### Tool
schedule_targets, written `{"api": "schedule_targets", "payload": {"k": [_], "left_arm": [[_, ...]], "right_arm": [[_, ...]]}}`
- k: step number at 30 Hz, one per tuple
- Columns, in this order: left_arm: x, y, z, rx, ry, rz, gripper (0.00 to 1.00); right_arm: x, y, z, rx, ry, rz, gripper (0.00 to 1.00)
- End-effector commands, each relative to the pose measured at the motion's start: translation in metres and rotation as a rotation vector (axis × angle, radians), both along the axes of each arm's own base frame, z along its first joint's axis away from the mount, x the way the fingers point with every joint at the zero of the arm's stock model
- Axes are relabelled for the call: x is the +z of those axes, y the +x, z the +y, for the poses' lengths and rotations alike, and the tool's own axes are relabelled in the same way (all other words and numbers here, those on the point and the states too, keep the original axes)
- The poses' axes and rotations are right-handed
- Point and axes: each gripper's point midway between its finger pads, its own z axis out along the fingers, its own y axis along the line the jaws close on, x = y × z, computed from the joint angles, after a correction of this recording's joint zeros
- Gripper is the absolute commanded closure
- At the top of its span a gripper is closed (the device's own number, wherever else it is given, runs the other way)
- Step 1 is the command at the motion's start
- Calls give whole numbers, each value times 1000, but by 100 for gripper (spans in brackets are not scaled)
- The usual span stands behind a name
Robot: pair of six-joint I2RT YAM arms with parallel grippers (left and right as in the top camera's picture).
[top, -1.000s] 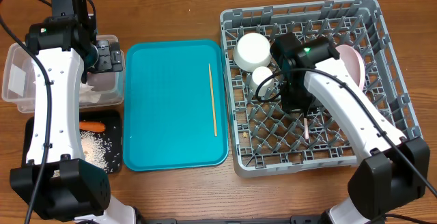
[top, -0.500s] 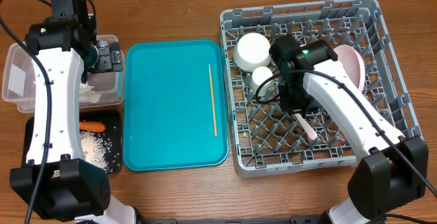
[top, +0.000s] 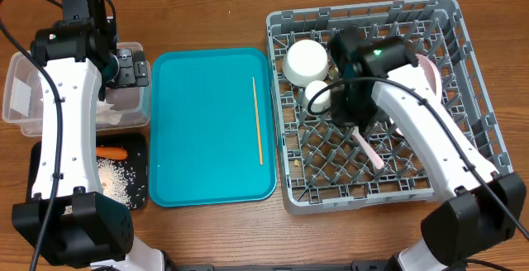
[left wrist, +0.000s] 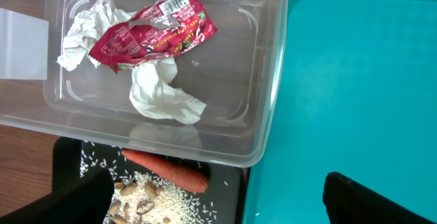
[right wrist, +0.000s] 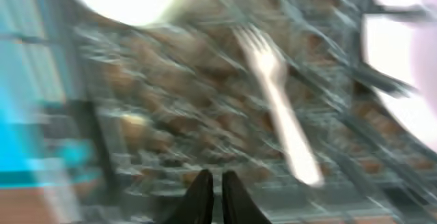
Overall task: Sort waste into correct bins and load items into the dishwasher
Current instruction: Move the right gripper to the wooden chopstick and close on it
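The white fork [top: 369, 149] lies loose on the lattice of the grey dishwasher rack [top: 463, 164], just in front of my right gripper [right wrist: 215, 191]. That gripper is shut with nothing between its fingers, and the fork [right wrist: 278, 111] looks blurred ahead of it. A white bowl [top: 306, 59], a small cup [top: 316, 96] and the pink plate [top: 431, 79] stand in the rack. The chopstick [top: 257, 121] lies on the teal tray [top: 207, 130]. My left gripper [left wrist: 218, 207] hangs open over the corner of the clear tub [left wrist: 273, 80], which holds napkins [left wrist: 164, 94] and the red wrapper [left wrist: 153, 33].
The black tray [top: 41, 180] at the front left holds the carrot [left wrist: 167, 169], rice [left wrist: 167, 203] and beige scraps [left wrist: 133, 200]. The teal tray sits between the bins and the rack. Upright pegs fill the rack around the right arm.
My right gripper is clear of the fork, which now lies flat in the rack. It opened, shut again and drew back toward the bowl. The left arm has not moved.
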Motion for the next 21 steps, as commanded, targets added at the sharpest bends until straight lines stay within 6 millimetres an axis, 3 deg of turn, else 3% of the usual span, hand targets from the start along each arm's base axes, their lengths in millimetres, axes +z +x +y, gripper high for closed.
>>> {"api": "schedule_targets", "payload": {"k": [1,3,7,14,17,19,20,21], "left_arm": [[15,2,5,-10,26,-36,0],[15,2,5,-10,26,-36,0],[15,2,5,-10,26,-35,0],[15,2,5,-10,26,-35,0],[15,2,5,-10,26,-35,0],[15,2,5,-10,26,-36,0],[15,2,5,-10,26,-35,0],[15,2,5,-10,26,-36,0]], "right_arm": [[34,-7,78,137,357,-29,91],[41,-7,115,192,441,-72,91],[40,1,147,151,402,-183,90],[18,17,171,-14,232,-448,87],[-1,25,174,-72,167,-535,84],[-19,28,177,-74,144,-547,75],[-41,30,180,-70,130,-536,62],[-50,32,179,-70,121,-530,56]]}}
